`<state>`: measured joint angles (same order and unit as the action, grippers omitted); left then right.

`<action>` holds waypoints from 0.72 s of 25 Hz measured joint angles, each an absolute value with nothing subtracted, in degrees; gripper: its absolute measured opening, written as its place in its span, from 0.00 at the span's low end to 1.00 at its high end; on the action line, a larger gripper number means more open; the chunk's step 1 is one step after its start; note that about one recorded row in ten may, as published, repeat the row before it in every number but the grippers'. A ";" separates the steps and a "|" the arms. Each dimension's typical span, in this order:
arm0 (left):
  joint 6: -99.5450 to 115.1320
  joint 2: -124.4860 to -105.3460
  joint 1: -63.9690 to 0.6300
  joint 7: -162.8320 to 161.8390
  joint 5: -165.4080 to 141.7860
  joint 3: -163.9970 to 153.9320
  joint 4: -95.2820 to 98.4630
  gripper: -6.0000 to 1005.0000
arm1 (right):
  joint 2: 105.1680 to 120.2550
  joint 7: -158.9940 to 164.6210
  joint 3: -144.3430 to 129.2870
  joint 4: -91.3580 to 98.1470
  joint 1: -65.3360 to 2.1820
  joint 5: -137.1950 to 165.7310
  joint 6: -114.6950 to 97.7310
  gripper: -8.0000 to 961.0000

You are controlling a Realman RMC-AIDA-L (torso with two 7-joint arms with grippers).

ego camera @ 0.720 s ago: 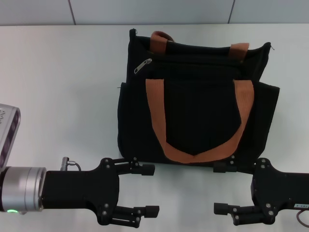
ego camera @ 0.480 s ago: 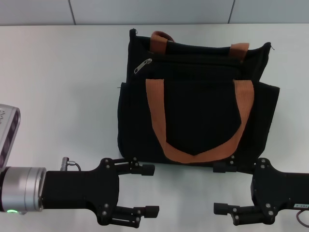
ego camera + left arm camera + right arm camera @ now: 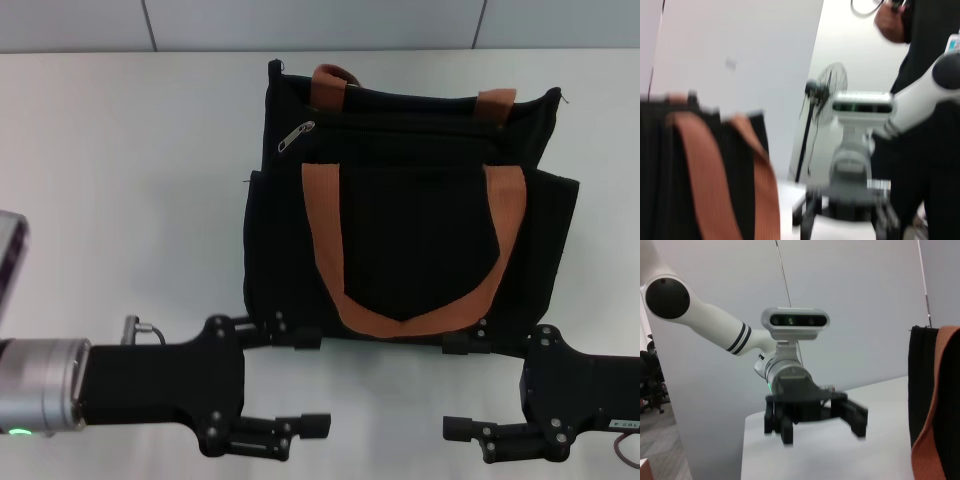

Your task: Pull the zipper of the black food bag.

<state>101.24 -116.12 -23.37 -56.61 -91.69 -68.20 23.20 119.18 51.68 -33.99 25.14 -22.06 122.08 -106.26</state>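
Observation:
The black food bag (image 3: pixel 415 240) stands upright on the white table, with its orange-brown straps (image 3: pixel 322 230) looped over the front. The zipper (image 3: pixel 296 136), a small silver pull tab, sits near the bag's top left corner. My left gripper (image 3: pixel 310 382) is open and empty, just in front of the bag's near left edge. My right gripper (image 3: pixel 455 388) is open and empty in front of the near right edge. The left wrist view shows the bag (image 3: pixel 655 175), blurred. The right wrist view shows the bag's edge (image 3: pixel 920 380) and the left gripper (image 3: pixel 817 427) facing it.
The white table (image 3: pixel 130 180) stretches to the left of the bag and ends at a grey wall (image 3: pixel 300 25) behind it. The left wrist view shows the right arm (image 3: pixel 860 107), a fan and a person in black farther off.
My left gripper has risen slightly. The right gripper and the bag have not moved.

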 joint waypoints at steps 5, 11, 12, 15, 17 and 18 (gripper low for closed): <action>106.05 -117.22 -23.10 -52.37 -91.65 -60.58 23.11 0.82 | 119.26 51.68 -33.90 25.13 -22.06 122.08 -106.26 0.82; 107.30 -118.43 -22.18 -48.38 -91.44 -39.24 20.19 0.82 | 119.27 51.68 -33.82 25.13 -22.06 122.08 -106.30 0.81; 107.30 -118.43 -22.18 -48.38 -91.44 -39.24 20.19 0.82 | 119.27 51.68 -33.82 25.13 -22.06 122.08 -106.31 0.81; 99.93 -117.81 -23.25 -49.32 -91.49 -30.47 18.91 0.82 | 119.27 51.68 -33.83 25.13 -22.06 122.07 -106.37 0.81; 98.48 -117.60 -23.55 -49.71 -91.76 -30.61 19.02 0.82 | 119.27 51.68 -33.83 25.14 -22.06 122.07 -106.45 0.80; 94.82 -117.01 -24.56 -51.15 -92.62 -31.56 19.29 0.82 | 119.27 51.68 -33.84 25.13 -22.06 122.07 -106.47 0.80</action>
